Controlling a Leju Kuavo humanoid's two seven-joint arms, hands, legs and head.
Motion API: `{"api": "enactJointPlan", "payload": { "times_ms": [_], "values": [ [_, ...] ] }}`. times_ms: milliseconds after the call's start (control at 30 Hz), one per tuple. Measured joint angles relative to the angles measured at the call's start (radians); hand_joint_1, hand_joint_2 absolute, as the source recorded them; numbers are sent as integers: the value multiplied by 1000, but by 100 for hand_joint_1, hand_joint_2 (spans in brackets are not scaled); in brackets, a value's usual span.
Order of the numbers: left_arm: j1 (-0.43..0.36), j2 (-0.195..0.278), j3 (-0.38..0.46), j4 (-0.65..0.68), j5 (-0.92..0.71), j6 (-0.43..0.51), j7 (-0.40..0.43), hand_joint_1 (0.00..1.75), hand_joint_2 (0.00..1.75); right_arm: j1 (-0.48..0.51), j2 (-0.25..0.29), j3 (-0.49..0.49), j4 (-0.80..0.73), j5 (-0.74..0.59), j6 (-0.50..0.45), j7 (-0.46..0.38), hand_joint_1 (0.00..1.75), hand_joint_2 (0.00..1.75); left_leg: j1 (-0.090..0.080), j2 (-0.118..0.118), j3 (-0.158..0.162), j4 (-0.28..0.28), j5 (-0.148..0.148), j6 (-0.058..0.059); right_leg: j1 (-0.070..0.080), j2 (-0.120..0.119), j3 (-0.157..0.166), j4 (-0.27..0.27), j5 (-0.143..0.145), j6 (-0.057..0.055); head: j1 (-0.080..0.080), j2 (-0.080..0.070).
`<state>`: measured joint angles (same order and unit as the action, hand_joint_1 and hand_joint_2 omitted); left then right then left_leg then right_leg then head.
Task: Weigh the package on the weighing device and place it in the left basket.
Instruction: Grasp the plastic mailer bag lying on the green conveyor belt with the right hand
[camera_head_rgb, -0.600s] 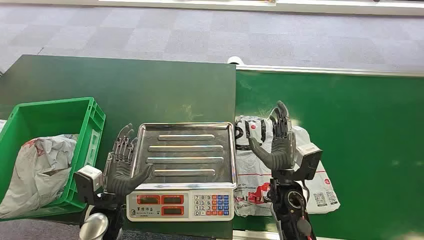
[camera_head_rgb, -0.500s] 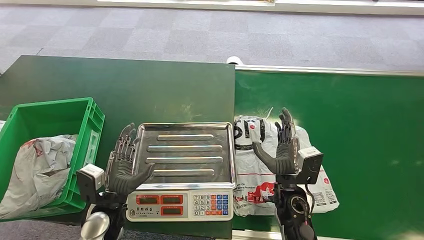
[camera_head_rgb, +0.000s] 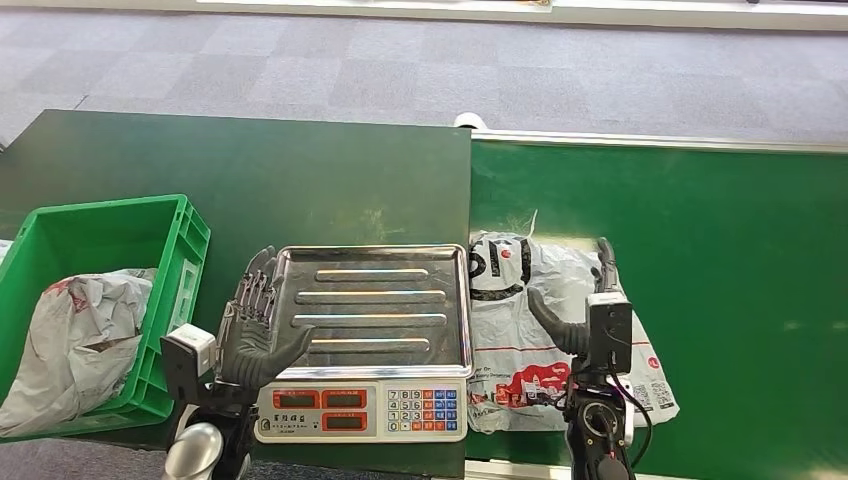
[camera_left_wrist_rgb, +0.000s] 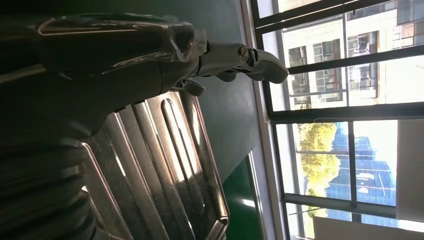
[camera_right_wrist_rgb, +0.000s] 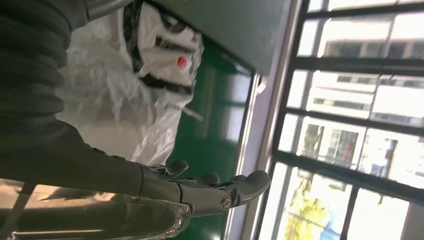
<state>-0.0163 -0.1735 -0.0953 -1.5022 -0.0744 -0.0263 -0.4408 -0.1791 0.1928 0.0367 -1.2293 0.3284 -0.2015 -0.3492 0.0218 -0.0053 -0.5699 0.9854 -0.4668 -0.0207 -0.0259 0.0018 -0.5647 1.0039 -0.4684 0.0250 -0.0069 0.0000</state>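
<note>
A white plastic package (camera_head_rgb: 540, 330) with black and red print lies on the green belt just right of the scale; the right wrist view shows the package (camera_right_wrist_rgb: 135, 85) too. The scale's steel pan (camera_head_rgb: 378, 305) is bare. My right hand (camera_head_rgb: 590, 310) is raised edge-on above the package, fingers straight and holding nothing; its fingers (camera_right_wrist_rgb: 215, 192) show stretched out in the right wrist view. At the pan's left edge my left hand (camera_head_rgb: 255, 325) stands with fingers spread, and its fingers (camera_left_wrist_rgb: 240, 57) reach over the pan (camera_left_wrist_rgb: 165, 165). The green basket (camera_head_rgb: 190, 240) stands at the left.
The basket holds a crumpled white and red bag (camera_head_rgb: 80, 340). The scale's keypad and displays (camera_head_rgb: 365, 408) face me at the table's front edge. The dark green table (camera_head_rgb: 250, 170) meets the brighter green belt (camera_head_rgb: 700, 250) beside the scale.
My right hand has turned from palm facing the camera to edge-on and shifted slightly right over the package. The left hand has barely moved.
</note>
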Motion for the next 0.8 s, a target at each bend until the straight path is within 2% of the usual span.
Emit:
{"api": "enactJointPlan", "payload": {
  "times_ms": [100,233,467,633,800],
  "values": [
    [5,0,2,-7,-6,-6,14,0,175,1,-6,-32,22,190,-94,115,0,175,0,0,0,0,0,0,0,0,0,0,0,0,0,0],
    [6,-1,2,-8,-12,-14,23,0,175,1,-14,-62,74,375,-52,238,0,175,0,0,0,0,0,0,0,0,0,0,0,0,0,0],
    [5,-3,2,-8,-16,-15,27,0,175,0,-17,-84,124,416,-30,276,0,175,0,0,0,0,0,0,0,0,0,0,0,0,0,0],
    [2,-3,1,-7,-17,-18,30,0,175,-5,-19,-95,168,453,21,339,0,175,0,0,0,0,0,0,0,0,0,0,0,0,0,0],
    [-9,-3,-4,-1,-17,-19,37,0,175,-22,-20,-120,242,464,44,349,0,175,0,0,0,0,0,0,0,0,0,0,0,0,0,0]
  ]
}}
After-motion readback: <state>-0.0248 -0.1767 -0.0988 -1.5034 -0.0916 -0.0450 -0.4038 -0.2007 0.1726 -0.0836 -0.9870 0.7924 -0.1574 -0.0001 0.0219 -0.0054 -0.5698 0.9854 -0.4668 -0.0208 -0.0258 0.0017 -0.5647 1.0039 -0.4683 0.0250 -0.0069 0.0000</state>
